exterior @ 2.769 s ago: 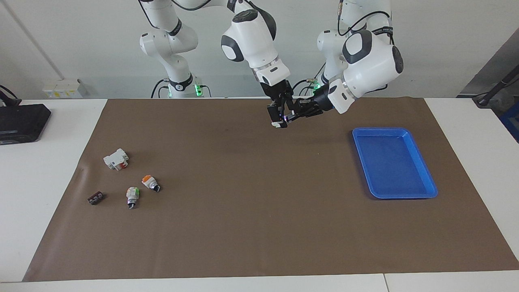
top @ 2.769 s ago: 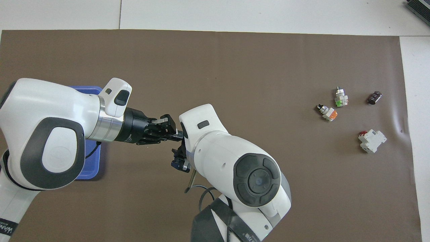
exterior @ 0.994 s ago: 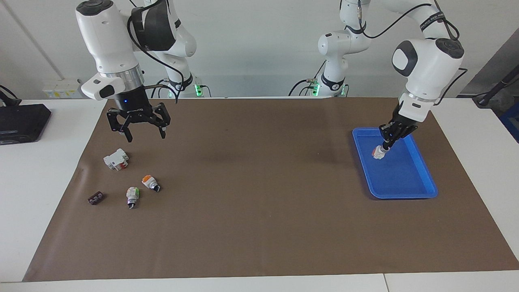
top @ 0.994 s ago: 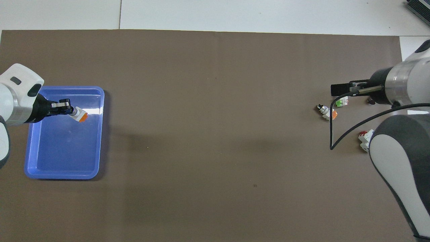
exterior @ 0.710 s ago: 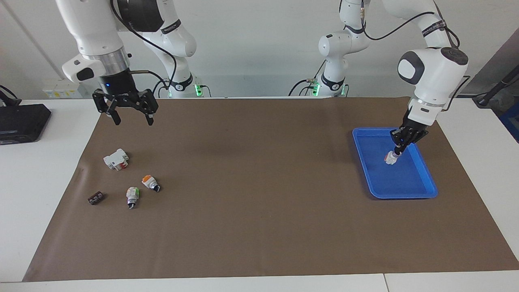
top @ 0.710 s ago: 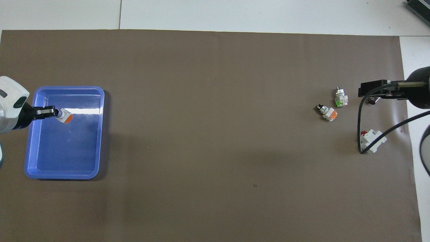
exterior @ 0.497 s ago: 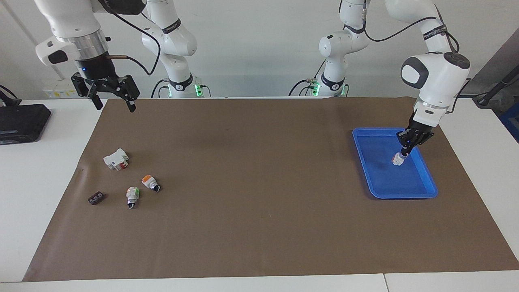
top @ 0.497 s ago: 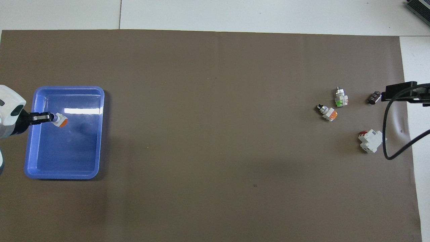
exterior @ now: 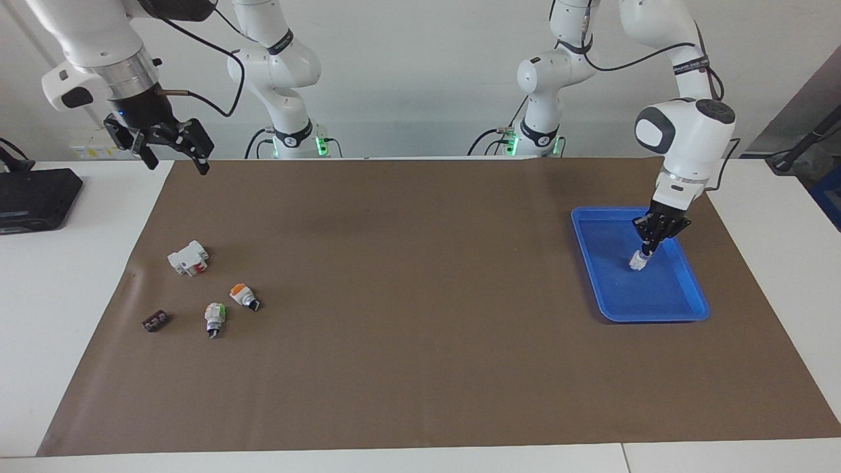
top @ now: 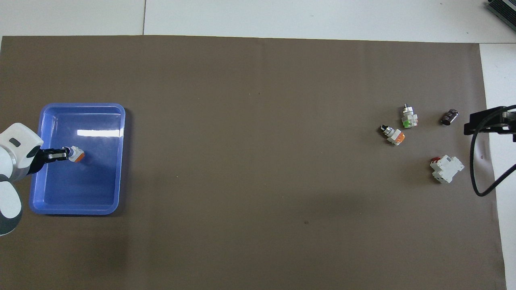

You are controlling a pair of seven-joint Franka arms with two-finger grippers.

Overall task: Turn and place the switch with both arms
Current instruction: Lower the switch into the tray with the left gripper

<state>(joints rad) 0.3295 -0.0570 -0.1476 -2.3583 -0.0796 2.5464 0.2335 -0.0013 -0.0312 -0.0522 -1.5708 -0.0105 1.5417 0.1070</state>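
Overall, brown mat, white table, pale wall

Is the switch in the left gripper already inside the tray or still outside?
Inside: the switch, held by the left gripper, is low within the tray walls.
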